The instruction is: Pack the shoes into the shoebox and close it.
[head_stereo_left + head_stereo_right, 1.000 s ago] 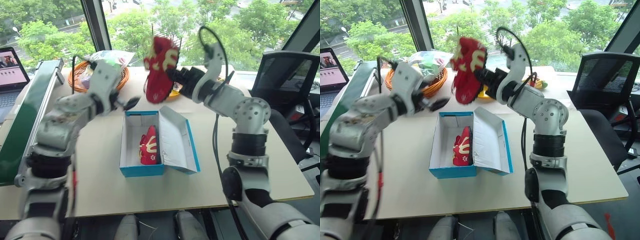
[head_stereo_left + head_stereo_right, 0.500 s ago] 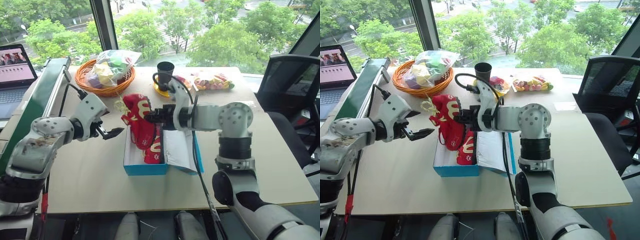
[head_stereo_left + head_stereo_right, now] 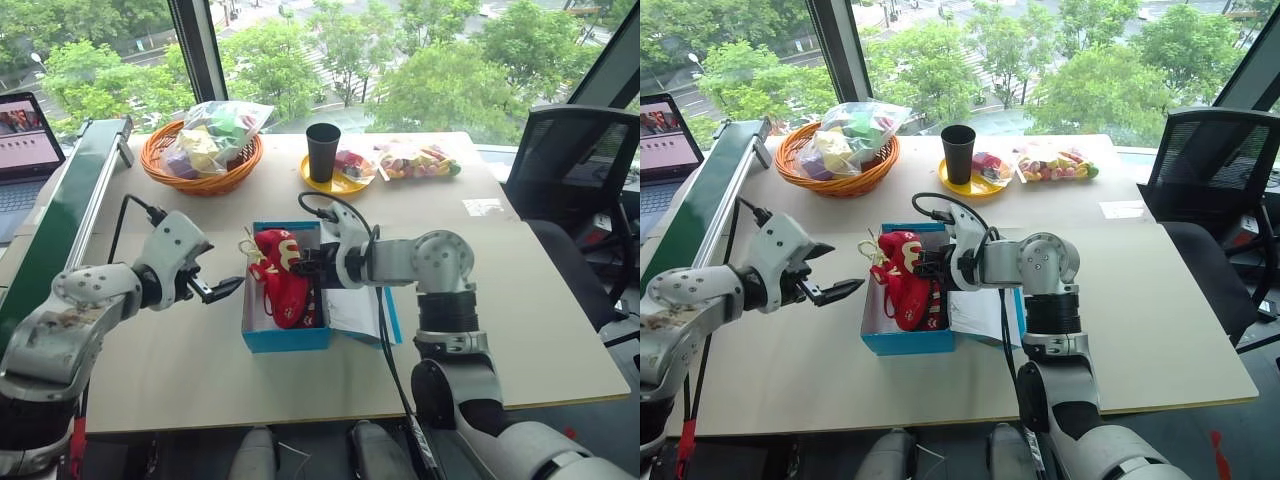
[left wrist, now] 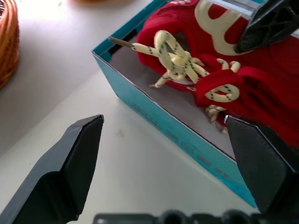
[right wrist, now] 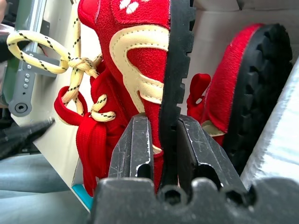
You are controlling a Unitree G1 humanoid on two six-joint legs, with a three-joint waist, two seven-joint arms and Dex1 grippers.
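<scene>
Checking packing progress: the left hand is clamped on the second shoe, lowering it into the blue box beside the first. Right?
Wrong hand. The right hand clamps the second shoe at its sole, as the right wrist view shows; the left hand hangs open beside the blue box.

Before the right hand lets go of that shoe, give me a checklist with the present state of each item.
1. Right hand gripping the second shoe by its sole: ok, shut on the sole edge.
2. Second shoe over the open shoebox: ok, it sits partly inside.
3. Second shoe lying flat in the box: not ok, it stands tilted on its side, and its laces hang over the box wall.
4. First shoe already inside: ok, lying on its side beside the held one.
5. Left hand clear of the box: ok, open and beside the box, not touching it.
6. Lid free to close: cannot tell, the right arm lies across it.
</scene>
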